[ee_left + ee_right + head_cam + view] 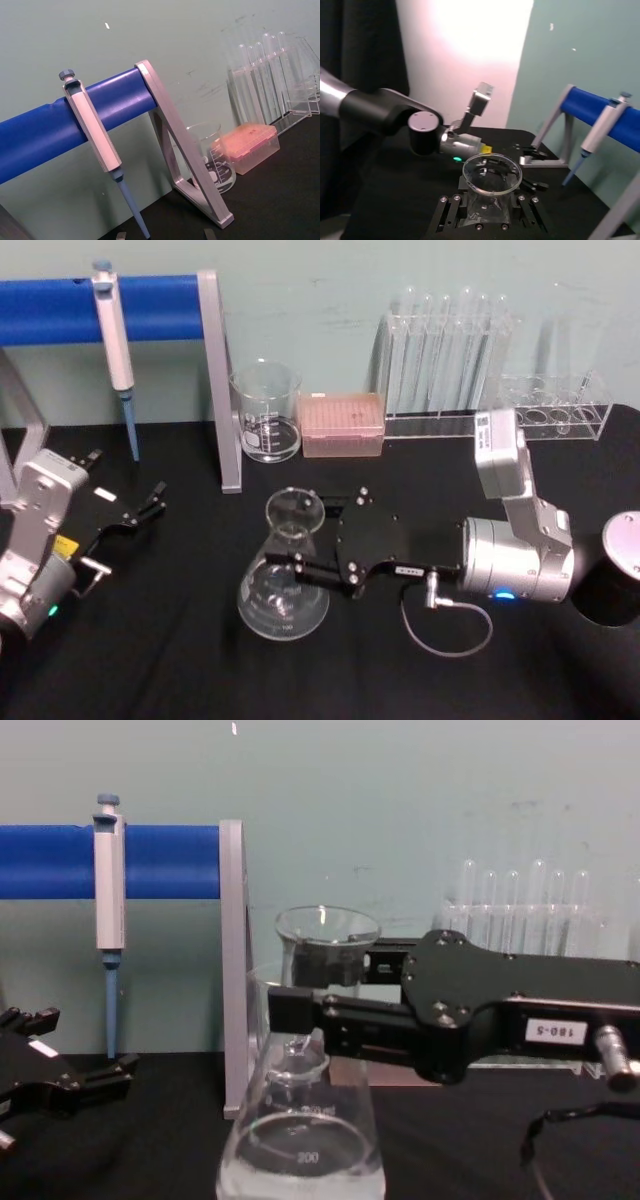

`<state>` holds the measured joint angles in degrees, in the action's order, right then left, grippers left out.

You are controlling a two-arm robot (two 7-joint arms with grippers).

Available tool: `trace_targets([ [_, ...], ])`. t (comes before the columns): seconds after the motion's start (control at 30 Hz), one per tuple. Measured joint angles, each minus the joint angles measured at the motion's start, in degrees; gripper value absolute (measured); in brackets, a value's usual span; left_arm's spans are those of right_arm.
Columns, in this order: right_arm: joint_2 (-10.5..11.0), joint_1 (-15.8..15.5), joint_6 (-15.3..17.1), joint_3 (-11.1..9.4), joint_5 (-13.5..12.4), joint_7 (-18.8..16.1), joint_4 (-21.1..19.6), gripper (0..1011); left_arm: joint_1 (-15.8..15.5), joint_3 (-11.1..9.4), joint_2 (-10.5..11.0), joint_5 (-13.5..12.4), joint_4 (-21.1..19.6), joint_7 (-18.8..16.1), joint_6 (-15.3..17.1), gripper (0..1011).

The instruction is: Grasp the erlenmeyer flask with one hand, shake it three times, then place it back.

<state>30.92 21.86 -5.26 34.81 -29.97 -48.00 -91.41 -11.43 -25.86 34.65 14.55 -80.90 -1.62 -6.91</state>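
The erlenmeyer flask (pixel 283 598) is clear glass with a little liquid in its wide base, and it is at the middle of the black table. My right gripper (pixel 300 532) reaches in from the right and is shut on its narrow neck just under the flared rim. From the chest, one black finger crosses in front of the neck of the flask (pixel 300 1145), with the right gripper (pixel 322 988) at neck height. The right wrist view looks down into the flask's rim (pixel 491 175). My left gripper (pixel 152 502) rests open at the table's left, away from the flask.
Along the back stand a glass beaker (pixel 266 412), a pink tip box (pixel 343 425) and a rack of test tubes (pixel 445 360). A pipette (pixel 115 340) hangs on the blue stand (pixel 160 305). A dark cylinder (pixel 618 580) sits at the right edge.
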Motion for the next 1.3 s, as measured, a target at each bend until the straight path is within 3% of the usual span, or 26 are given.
trace_targets([
  [0.13,-0.37,0.1,0.31,-0.09,-0.01,2.26,0.33,458,0.0,0.0,0.0,0.0,0.0,0.0,0.0,1001],
  [0.43,-2.92,-0.1,3.2,-2.57,1.17,13.37,1.83,458,0.0,0.0,0.0,0.0,0.0,0.0,0.0,1001],
  [0.47,-2.92,-0.1,3.2,-2.57,1.17,13.37,1.83,458,0.0,0.0,0.0,0.0,0.0,0.0,0.0,1001],
  [0.8,-6.68,-1.0,5.6,-6.84,4.85,25.14,3.76,458,0.0,0.0,0.0,0.0,0.0,0.0,0.0,1001],
  [1.0,-8.2,-1.38,7.13,-8.73,7.36,30.39,4.74,458,0.0,0.0,0.0,0.0,0.0,0.0,0.0,1001],
  [1.3,-9.92,-1.91,8.84,-10.79,10.34,35.51,5.54,458,0.0,0.0,0.0,0.0,0.0,0.0,0.0,1001],
])
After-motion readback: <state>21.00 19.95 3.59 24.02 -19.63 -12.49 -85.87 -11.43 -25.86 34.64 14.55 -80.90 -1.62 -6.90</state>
